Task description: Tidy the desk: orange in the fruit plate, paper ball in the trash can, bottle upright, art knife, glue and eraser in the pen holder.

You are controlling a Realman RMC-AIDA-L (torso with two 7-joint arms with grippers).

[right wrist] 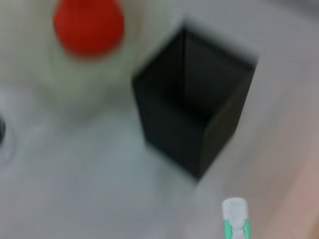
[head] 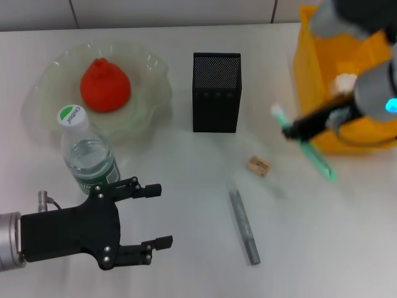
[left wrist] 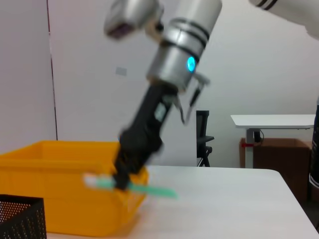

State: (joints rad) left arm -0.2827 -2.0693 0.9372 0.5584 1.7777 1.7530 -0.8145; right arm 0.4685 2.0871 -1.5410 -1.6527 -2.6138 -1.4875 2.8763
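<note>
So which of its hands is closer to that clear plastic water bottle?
The left. The left hand sits open right beside the clear plastic water bottle, just in front of it. The right hand is far across the desk by the yellow bin, gripping a green-and-white stick.

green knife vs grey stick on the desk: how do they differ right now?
The green art knife is held in the right gripper, lifted in front of the yellow bin; the grey stick lies flat on the table, untouched. The knife is green with a white end; the stick is plain grey. Both are long, slim items.
</note>
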